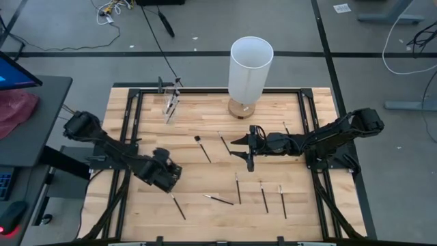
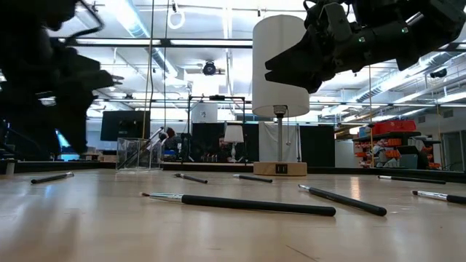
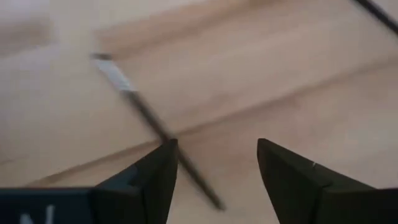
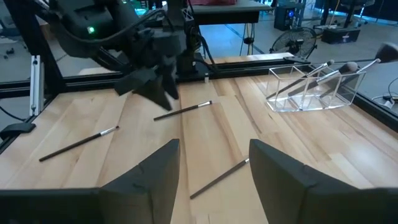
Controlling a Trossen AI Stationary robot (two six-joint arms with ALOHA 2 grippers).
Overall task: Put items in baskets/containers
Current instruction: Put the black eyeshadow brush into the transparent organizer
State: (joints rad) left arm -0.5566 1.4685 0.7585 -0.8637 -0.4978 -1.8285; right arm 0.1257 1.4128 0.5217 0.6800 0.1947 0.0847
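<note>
While left tool [image 3: 214,171] hangs wide over brush [image 3: 155,124] on bench [image 1: 205,184], fingers straddle handle for pickup; right tool [image 1: 248,147] wide, empty, waiting mid-bench.

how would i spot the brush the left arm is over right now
Find the tall white lamp at the table's far edge, then go to the left pincer near the front. The brush lies just in front of it, the only one on the left; the rest lie toward the right arm.
</note>
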